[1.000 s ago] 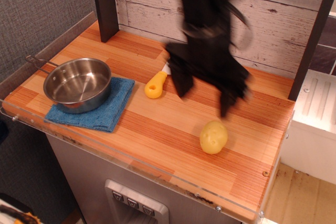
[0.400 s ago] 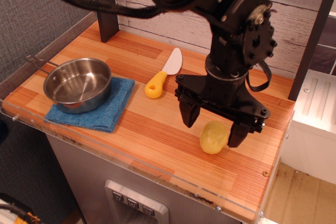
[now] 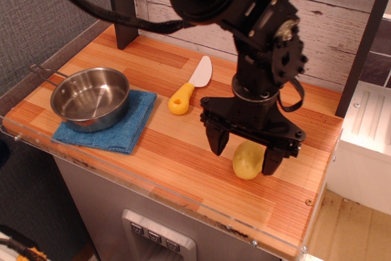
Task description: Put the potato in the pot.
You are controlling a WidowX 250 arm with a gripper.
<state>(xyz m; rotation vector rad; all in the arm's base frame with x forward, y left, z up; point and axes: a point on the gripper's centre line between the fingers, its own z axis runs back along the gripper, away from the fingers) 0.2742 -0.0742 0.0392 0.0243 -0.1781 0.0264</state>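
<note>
The pale-yellow potato (image 3: 247, 161) lies on the wooden counter near the front right. My black gripper (image 3: 244, 153) is open, its two fingers straddling the potato, one to its left and one to its right, tips down near the counter. The right finger looks close to or touching the potato; the left finger stands a little apart. The shiny steel pot (image 3: 90, 98) stands empty on a blue cloth (image 3: 116, 124) at the far left, its thin wire handle pointing to the back left.
A yellow-handled toy knife (image 3: 190, 86) with a white blade lies between pot and potato. A dark post (image 3: 122, 5) stands at the back left. The counter's front edge has a clear plastic lip (image 3: 153, 191).
My arm swept down from above the counter's middle to the potato, and the open fingers now straddle it slightly lower and further left. The potato, pot and knife have not moved.
</note>
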